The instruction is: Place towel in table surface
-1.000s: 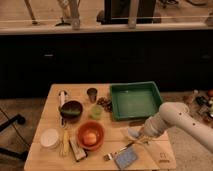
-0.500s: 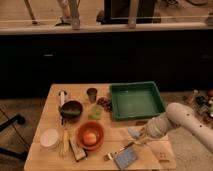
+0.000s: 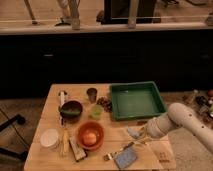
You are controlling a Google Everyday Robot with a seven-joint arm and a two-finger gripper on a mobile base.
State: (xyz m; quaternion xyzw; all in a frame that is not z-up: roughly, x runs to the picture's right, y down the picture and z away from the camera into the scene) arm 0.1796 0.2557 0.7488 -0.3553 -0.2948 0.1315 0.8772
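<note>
The tool [image 3: 143, 134] hangs at the end of the white arm [image 3: 182, 120], low over the surface [image 3: 55, 100] and just beside the pale towel [image 3: 132, 132]. Whether it touches the towel cannot be told. The arm runs out of the right edge, so its base is cut off. The near edge of the surface is cut off at the bottom. A dark clump [image 3: 104, 103] just left of the green tray [image 3: 137, 100] is too small to name. The clutter [image 3: 202, 97] at the right edge is blurred.

Green tray [image 3: 137, 101], orange bowl [image 3: 79, 134], dark bowl [image 3: 70, 105], white bowl [image 3: 49, 138]
</note>
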